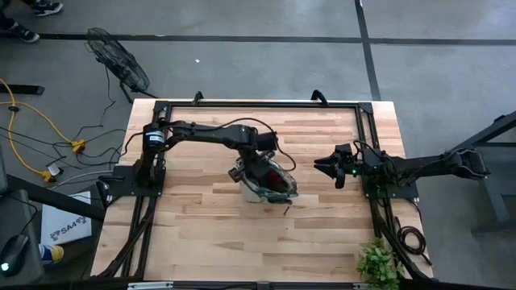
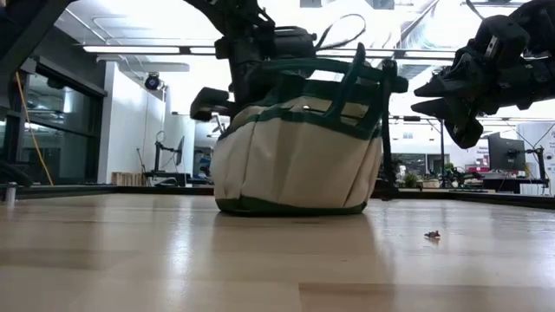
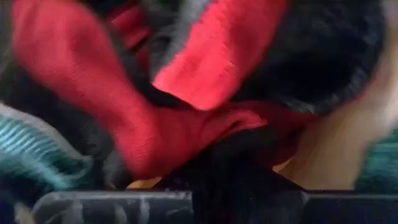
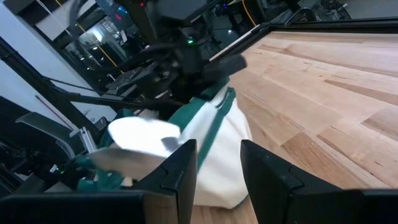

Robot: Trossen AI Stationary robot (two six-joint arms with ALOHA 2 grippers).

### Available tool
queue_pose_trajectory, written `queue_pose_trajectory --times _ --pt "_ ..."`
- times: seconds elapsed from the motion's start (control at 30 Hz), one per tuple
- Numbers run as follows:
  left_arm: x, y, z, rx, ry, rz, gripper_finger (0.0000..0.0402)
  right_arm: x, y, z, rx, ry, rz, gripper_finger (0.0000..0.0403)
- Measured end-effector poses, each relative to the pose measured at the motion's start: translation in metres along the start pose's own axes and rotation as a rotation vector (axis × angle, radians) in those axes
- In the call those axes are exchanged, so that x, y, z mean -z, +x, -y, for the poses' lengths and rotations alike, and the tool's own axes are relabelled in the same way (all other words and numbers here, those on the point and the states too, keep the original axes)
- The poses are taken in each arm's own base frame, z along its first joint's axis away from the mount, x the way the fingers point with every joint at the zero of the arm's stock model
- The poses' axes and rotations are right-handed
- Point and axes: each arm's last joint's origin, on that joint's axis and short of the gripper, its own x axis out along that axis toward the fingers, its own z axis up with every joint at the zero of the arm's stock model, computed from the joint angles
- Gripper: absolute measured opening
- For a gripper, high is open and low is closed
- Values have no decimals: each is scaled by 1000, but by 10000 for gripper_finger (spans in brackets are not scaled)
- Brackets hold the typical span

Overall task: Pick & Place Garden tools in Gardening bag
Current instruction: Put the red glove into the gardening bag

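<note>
The gardening bag (image 1: 270,184), off-white with dark green rim and loop handles, stands on its base in the middle of the table, and it also shows in the low view (image 2: 295,152). My left gripper (image 1: 262,171) reaches down into the bag's mouth. Its wrist view is filled with red glove cloth (image 3: 155,130) and black cloth (image 3: 329,56) inside the bag. My right gripper (image 1: 326,167) is open and empty. It hovers above the table a little to the right of the bag, pointing at it (image 4: 214,174). No other tools show.
A leafy green plant (image 1: 379,262) stands at the table's near right corner. A small dark scrap (image 2: 431,234) lies on the wood just in front of the bag. Black frame rails (image 1: 258,103) run along the table's far, left and right edges.
</note>
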Motion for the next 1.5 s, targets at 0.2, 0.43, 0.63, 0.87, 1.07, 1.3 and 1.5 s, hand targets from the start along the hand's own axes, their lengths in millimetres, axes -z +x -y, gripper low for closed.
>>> queue_pose_trajectory --times 0.2,0.43,0.63,0.87,1.07,1.3,1.5 --pt "8 -3 -5 -35 -368 -25 24 0 0 0 1 0 0 116" --pt "17 -6 -12 -146 -902 -68 24 0 0 0 1 0 0 116" --pt "21 -7 -17 -194 -1210 -24 24 0 0 0 1 0 0 116" --pt "20 -8 -18 -201 -1276 -4 24 0 0 0 1 0 0 116" --pt "20 -7 -18 -198 -1262 -6 24 0 0 0 0 0 0 116" --pt "18 -12 -17 -169 -1188 13 29 0 0 0 0 0 0 116" --pt "15 -24 -16 -202 -1173 43 96 0 0 0 0 0 0 116"
